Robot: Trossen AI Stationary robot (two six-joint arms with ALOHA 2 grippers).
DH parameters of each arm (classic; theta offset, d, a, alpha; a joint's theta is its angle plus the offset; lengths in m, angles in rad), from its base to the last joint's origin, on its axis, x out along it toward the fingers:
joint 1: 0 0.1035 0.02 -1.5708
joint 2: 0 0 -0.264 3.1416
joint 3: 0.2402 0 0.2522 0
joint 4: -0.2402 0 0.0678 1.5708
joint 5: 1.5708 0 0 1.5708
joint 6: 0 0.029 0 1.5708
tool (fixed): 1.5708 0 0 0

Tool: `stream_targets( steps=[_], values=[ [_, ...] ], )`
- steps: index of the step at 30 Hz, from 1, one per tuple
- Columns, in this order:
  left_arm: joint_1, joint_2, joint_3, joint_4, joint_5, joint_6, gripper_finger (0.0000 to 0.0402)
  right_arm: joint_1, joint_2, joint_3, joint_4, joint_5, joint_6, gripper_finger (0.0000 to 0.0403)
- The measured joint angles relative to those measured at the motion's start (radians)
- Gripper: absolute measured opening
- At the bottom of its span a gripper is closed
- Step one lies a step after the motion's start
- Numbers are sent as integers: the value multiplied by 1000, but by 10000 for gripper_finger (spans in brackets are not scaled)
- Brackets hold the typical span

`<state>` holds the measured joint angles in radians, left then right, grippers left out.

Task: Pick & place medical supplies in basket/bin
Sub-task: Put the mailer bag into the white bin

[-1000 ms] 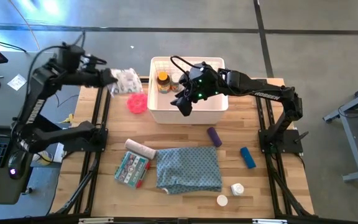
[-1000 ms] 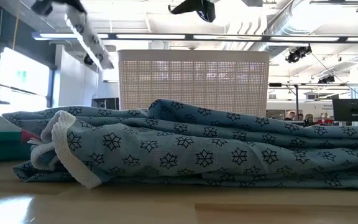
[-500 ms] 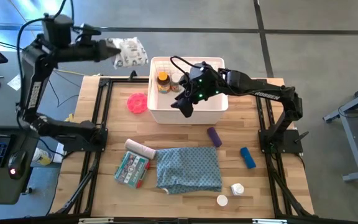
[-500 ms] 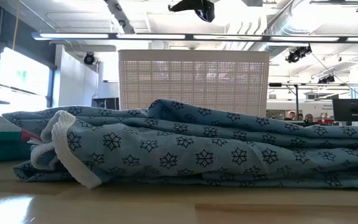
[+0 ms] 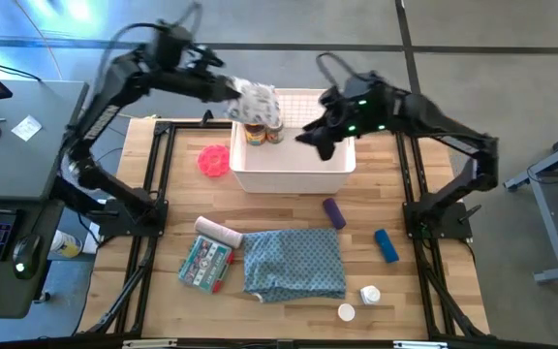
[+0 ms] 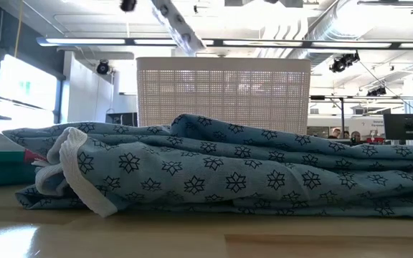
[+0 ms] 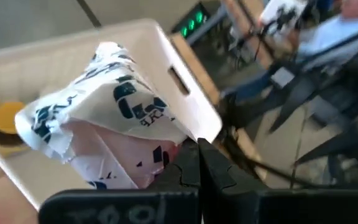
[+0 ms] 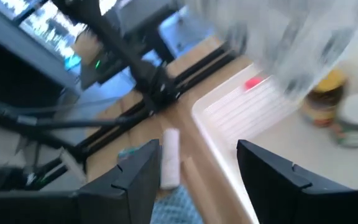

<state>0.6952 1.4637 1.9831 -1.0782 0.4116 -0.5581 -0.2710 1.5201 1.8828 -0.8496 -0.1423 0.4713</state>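
The left gripper clenches a printed packet, lettering unreadable, above the basket. The right gripper hangs released over its right rim.

Packet blurred, r. wrist view.

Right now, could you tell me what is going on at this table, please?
The robot is sorting medical supplies into the white rectangular latticed plastic basket. The left gripper is shut on a crumpled white printed packet, held in the air over the basket's left end. The right gripper is open and empty above the basket's right side. An amber yellow-capped bottle already stands inside. A purple tube, a blue tube and a pink-red disc lie on the wooden table.
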Motion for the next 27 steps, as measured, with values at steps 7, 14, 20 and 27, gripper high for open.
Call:
stream_targets(
  steps=[7,14,20,27],
  values=[
    [-75,162,0,9,-10,84,22,0,-107,0,-68,164,-1,204],
    [-91,295,0,4,7,144,22,3,-149,0,-159,224,25,204],
    [-108,397,0,4,-3,171,22,3,-143,0,-189,224,26,204],
    [-150,491,0,0,-3,207,22,3,-140,0,-189,223,26,204]
  ],
)
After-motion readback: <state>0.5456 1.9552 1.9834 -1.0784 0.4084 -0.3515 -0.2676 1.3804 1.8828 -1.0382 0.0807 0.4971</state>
